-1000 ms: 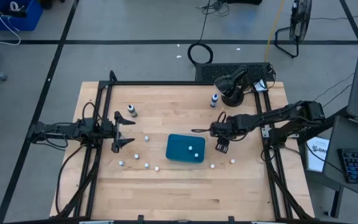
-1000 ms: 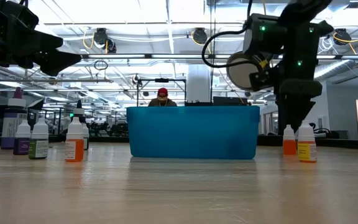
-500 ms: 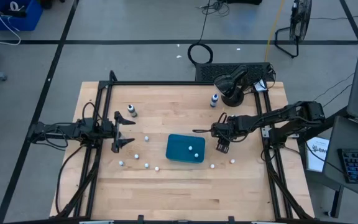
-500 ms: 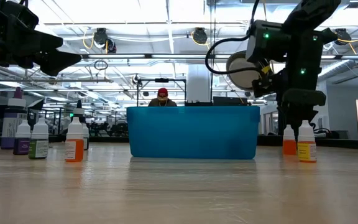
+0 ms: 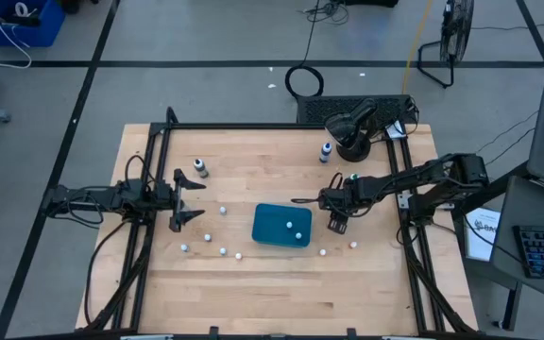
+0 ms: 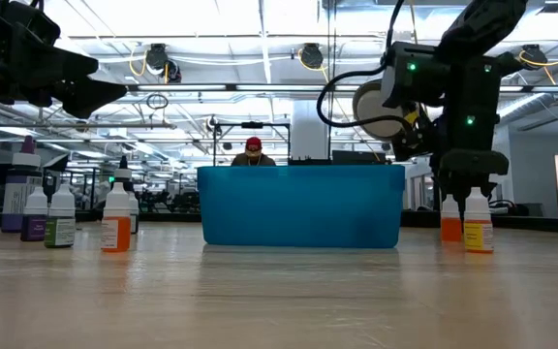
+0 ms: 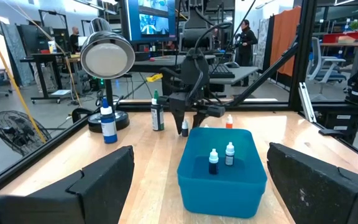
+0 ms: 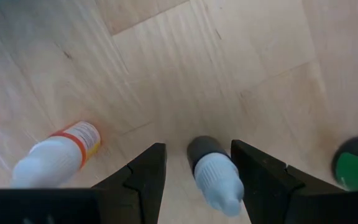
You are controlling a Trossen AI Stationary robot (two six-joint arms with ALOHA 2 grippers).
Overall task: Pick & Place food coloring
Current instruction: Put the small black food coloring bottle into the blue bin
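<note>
My right gripper (image 5: 336, 223) points down just right of the teal tray (image 5: 264, 227). It is open, with its fingers on either side of a small dark dropper bottle with a white cap (image 8: 215, 174) that stands on the table; I see no touch. An orange-banded bottle (image 8: 58, 155) stands close by. Two small bottles (image 7: 213, 163) (image 7: 229, 154) stand inside the tray. Several more small bottles (image 5: 223, 250) stand on the wood left of the tray, and taller dark ones (image 5: 199, 168) (image 5: 326, 151) stand toward the far edge. My left gripper (image 5: 185, 200) waits, open, left of the tray.
A black round object with a cable (image 5: 352, 127) sits at the far right corner. Black frame rails (image 5: 149, 236) run along both table sides. Two orange-toned bottles (image 6: 450, 221) (image 6: 478, 228) stand by my right gripper. A person in a red cap (image 6: 252, 147) sits beyond the table.
My right gripper has lowered slightly toward the bottles beside the tray. The bottles stand as before.
</note>
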